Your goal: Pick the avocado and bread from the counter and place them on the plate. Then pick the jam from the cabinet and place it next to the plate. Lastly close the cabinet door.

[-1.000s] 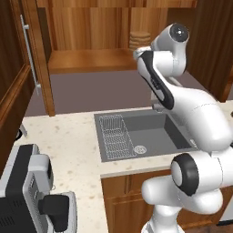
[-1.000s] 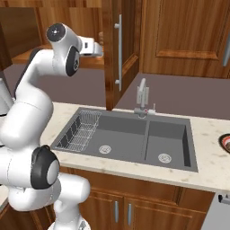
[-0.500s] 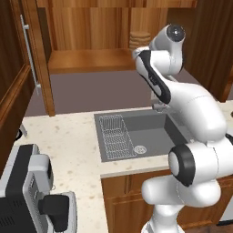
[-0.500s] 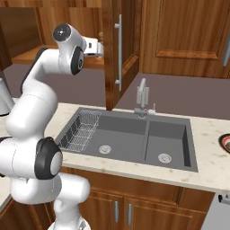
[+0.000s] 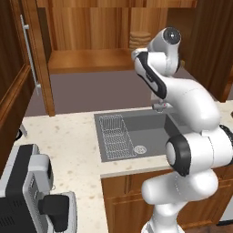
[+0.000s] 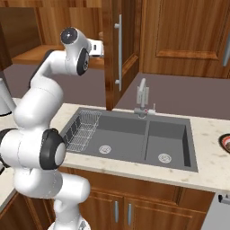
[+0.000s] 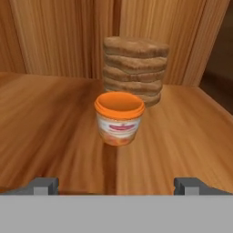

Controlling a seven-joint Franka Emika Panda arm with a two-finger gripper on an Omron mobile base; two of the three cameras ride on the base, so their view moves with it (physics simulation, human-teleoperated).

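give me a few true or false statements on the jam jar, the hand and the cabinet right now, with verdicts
1. The jam jar stands upright on the wooden shelf of the cabinet. True.
2. The hand is shut on the jam jar. False: its fingers stand wide apart, short of the jar, holding nothing.
3. A brown stack of ridged layers stands just behind the jar. True.
4. The cabinet door is closed. False: it stands open, its long silver handle facing out.
5. The jar's lid is green. False: it is orange.
6. The sink has a wire rack in it. True.
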